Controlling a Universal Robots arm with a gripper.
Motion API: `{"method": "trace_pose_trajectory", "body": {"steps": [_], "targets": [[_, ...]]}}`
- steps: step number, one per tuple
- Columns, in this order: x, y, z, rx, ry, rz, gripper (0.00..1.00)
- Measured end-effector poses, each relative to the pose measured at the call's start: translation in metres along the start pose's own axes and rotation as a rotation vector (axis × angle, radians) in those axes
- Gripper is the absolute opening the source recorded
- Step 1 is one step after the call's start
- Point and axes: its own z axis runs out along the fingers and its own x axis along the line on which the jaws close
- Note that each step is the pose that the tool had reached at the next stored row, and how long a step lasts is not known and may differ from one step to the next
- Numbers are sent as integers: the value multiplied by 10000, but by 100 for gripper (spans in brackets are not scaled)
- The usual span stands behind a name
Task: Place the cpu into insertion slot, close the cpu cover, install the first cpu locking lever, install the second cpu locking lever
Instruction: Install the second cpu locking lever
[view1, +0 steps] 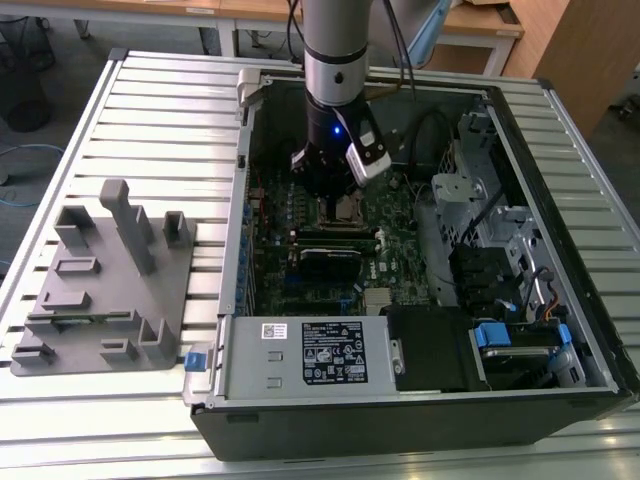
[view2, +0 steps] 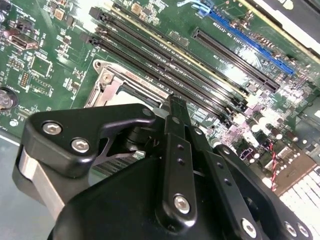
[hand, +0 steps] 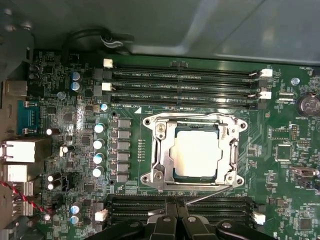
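Close to the wrist cameras, the gripper (hand: 177, 212) shows as black metal linkages with silver screws, its two slim fingertips pressed together and clenched on nothing, their tips poised at the near edge of the socket, beside a thin silver locking lever (hand: 210, 196) that runs slantwise along that edge. Just beyond the tips in the first wrist view lies the cpu (hand: 198, 152), a flat square with a dull pale metal top, seated in the insertion slot (hand: 194, 151). The cpu cover (hand: 161, 150), a thin bright steel frame with a square window, lies folded down around the chip so that the chip's top shows through the window. Long black memory slots (hand: 182, 87) run in parallel rows beyond the socket, each with fine white lettering too small to read, set in the green motherboard (hand: 285, 120) studded with silver-topped capacitors. In the second wrist view the fingertips (view2: 176, 107) hang over the silver socket rim (view2: 107, 82), with a blue expansion slot (view2: 250, 37) farther off. In the exterior view the arm reaches down into the open black computer case (view1: 560, 380), the gripper (view1: 335, 195) just above the socket. A grey power supply box (view1: 300, 355) carries a white label of unreadable print, and a grey moulded parts fixture (view1: 105, 280) rests on the ribbed metal table (view1: 160, 110) at the exterior view's left.
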Motion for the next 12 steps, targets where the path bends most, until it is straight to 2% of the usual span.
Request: {"method": "trace_pose_trajectory", "body": {"steps": [5,12], "targets": [[14,-1,71,1,1,3,11],[15,-1,76,2,1,3,11]]}}
